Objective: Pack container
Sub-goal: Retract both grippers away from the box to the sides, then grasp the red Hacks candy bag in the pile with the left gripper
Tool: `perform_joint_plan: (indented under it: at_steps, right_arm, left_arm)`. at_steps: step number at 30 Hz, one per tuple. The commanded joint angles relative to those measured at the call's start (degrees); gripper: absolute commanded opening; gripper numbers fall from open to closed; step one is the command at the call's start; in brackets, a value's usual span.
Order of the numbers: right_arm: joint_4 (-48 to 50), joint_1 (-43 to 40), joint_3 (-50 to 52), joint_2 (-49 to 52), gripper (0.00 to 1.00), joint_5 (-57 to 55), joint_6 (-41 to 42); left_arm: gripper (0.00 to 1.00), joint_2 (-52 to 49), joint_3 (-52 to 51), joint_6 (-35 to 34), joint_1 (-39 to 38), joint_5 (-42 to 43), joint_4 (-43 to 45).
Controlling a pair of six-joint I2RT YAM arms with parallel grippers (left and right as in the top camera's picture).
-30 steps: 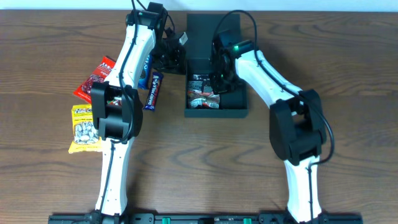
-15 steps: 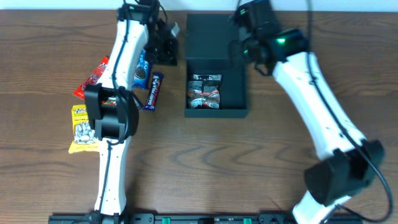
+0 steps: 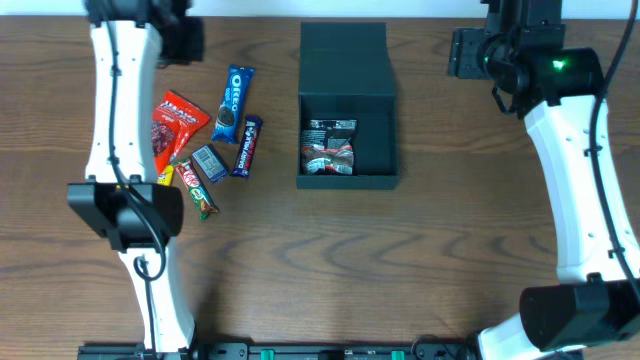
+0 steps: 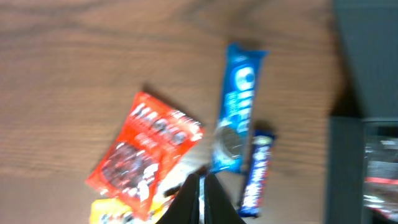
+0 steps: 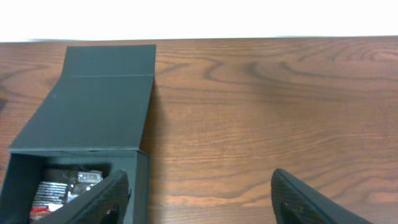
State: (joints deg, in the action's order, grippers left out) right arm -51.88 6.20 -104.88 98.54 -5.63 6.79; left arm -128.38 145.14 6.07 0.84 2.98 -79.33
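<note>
The dark grey-green container (image 3: 379, 150) sits at the table's back middle, its flap lid (image 3: 343, 58) lying open behind it. One silver, red and black snack packet (image 3: 330, 147) lies inside on the left. My left gripper (image 3: 185, 40) is far back left, above the loose snacks; in the left wrist view its fingertips (image 4: 201, 198) stand almost together with nothing between them. My right gripper (image 3: 468, 50) hovers back right of the container. The right wrist view shows it (image 5: 208, 202) wide open and empty over bare wood, the container (image 5: 87, 112) to its left.
Loose snacks lie left of the container: a red packet (image 3: 178, 120), a blue Oreo pack (image 3: 232, 103), a dark blue bar (image 3: 247, 145), a small grey-blue packet (image 3: 208, 162), a red bar (image 3: 197, 187) and a yellow packet (image 3: 165, 177) partly under the left arm.
Both arms have pulled away from the container, the left to the back left, the right up to the back right. The right gripper has opened; the snack packet stays in the box.
</note>
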Motion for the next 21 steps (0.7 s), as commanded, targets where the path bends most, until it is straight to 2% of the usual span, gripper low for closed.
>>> perform_joint_plan:
  at_steps: [1, 3, 5, 6, 10, 13, 21]
  right_arm:
    - [0.3, -0.5, -0.2, -1.1, 0.77, -0.4, -0.7]
    - [1.1, -0.7, -0.2, -1.1, 0.81, -0.4, -1.3]
    - [2.2, -0.9, -0.2, -1.0, 0.87, -0.3, -1.3]
    - [2.6, -1.0, -0.2, -1.0, 0.91, -0.3, -1.3]
    - [2.8, -1.0, -0.2, -1.0, 0.99, -0.4, -1.3]
    - [1.4, -1.0, -0.2, -1.0, 0.99, -0.4, -1.7]
    - [0.6, -1.0, -0.2, -1.0, 0.99, -0.4, -1.7]
  left_arm:
    - [0.34, -1.0, -0.6, 1.7, 3.5, 3.3, -0.7]
    - [0.45, -1.3, -0.7, 3.1, 4.9, 10.9, 0.0]
    - [0.77, -2.0, -0.9, 5.8, 5.2, 14.7, 0.1]
    - [0.97, -2.3, -1.2, 6.2, 5.2, 14.2, 0.1]
    - [0.95, -3.7, -2.8, 6.2, 5.0, 11.9, 0.0]
    - [0.95, -4.6, -3.0, 6.2, 6.3, 10.1, 0.0]
    - [0.95, -4.7, -6.0, 12.2, 9.6, 8.4, -2.1]
